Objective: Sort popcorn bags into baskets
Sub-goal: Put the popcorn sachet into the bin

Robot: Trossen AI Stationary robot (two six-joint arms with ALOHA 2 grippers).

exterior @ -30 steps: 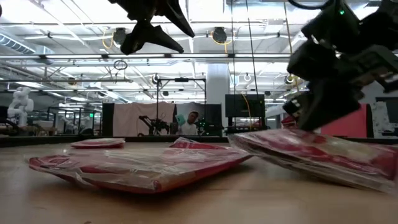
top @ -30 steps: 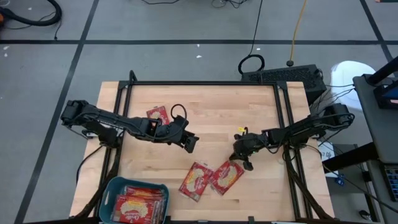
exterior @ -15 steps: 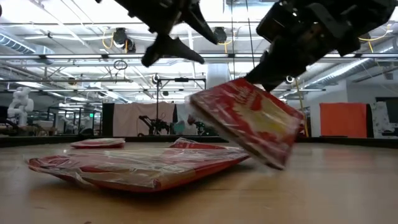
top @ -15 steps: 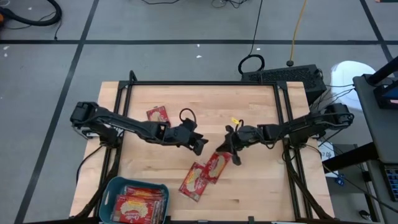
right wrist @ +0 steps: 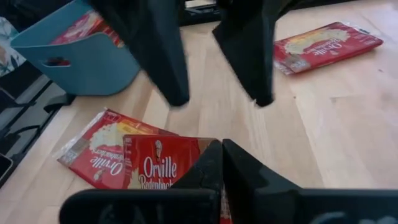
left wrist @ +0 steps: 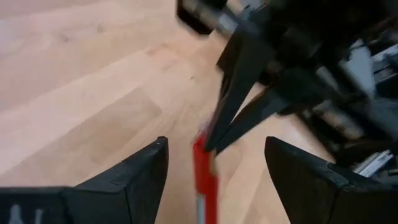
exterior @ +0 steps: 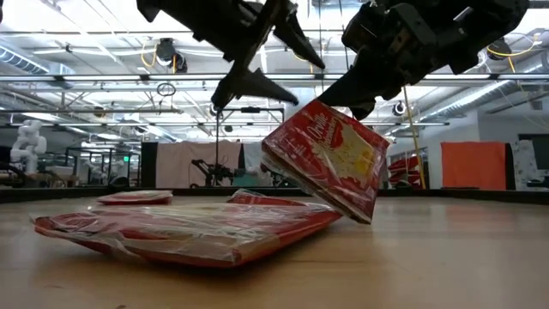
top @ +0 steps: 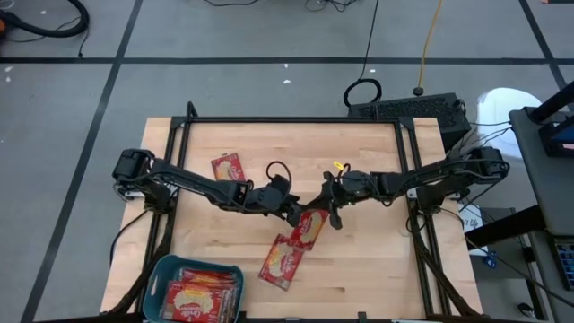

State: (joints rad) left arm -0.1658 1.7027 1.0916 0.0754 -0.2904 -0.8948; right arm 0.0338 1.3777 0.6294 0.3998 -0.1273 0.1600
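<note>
While a popcorn bag (exterior: 324, 159) is held tilted above the surface (top: 359, 260) by the right gripper (top: 328, 205), clenched on its upper edge, a handover at mid-table appears to be the step in hand. The left gripper (top: 294, 213) is seen just beside the raised bag with its fingers (left wrist: 134, 180) spread wide, one on each side of the bag's edge, not yet closed on it. A second bag (top: 281, 262) lies flat nearer the front edge, and the teal basket (top: 158, 280), already holding several bags, stands at the front left corner. Farther back, another bag (top: 228, 166) lies alone. The next move is judged to call for the left fingers closing before the right grip is released.
</note>
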